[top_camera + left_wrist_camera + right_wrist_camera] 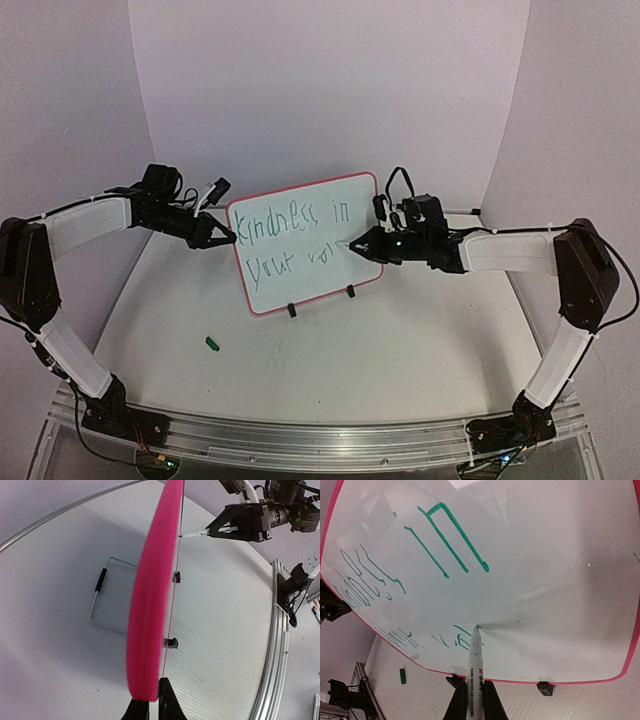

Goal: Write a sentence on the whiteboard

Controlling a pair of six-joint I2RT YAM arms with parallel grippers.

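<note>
Nearest you on the desk (400,340), a small green piece (212,343) lies on your side of the left hand (226,238), well apart from it. That left hand is clamped tight on the left edge of the whiteboard (340,270), its fingers (169,707) pinching the red frame. Your right hand (358,243) is closed around a white marker (475,665), whose tip touches the board face just ahead of the hand, at the end of the lower row. The whiteboard stands on its two black feet between your two hands. The sentence (295,228) runs across it in green, two rows, from the left hand towards the right.
</note>
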